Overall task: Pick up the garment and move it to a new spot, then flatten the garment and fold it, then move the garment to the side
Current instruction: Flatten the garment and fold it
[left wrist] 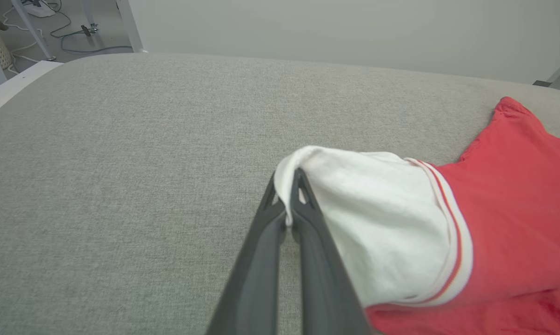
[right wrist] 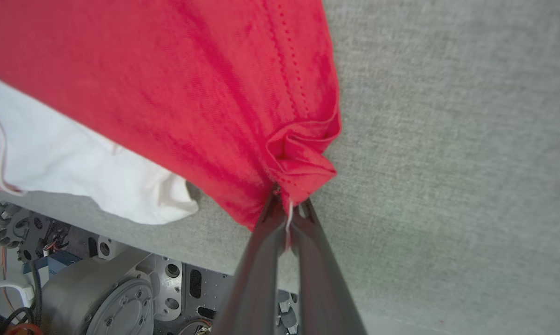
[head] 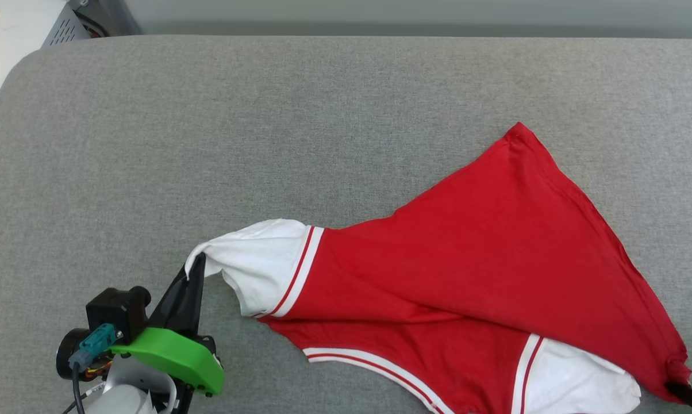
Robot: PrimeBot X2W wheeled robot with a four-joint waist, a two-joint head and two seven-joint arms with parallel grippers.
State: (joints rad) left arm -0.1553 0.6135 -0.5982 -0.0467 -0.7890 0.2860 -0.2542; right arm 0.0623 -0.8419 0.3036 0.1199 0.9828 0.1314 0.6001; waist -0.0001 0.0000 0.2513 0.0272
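Note:
The garment [head: 484,253] is a red shirt with white sleeves and red-white striped trim, stretched across the right half of the grey surface; its front lettering is hidden. My left gripper [head: 193,265] is shut on the tip of the white sleeve [head: 260,261] at the lower left; the left wrist view shows the same gripper [left wrist: 287,186] pinching that sleeve [left wrist: 377,228]. My right gripper [head: 676,386] sits at the lower right corner, shut on a bunched red corner of the hem [right wrist: 303,163], with its fingertips [right wrist: 287,204] closed on the cloth. A second white sleeve [head: 576,379] lies near the front edge.
The grey padded table [head: 265,126] spreads wide to the left and back. Its front edge [right wrist: 205,260] is close under the right gripper, with the robot's base [right wrist: 117,298] below. A white cabinet corner [head: 12,29] stands at the back left.

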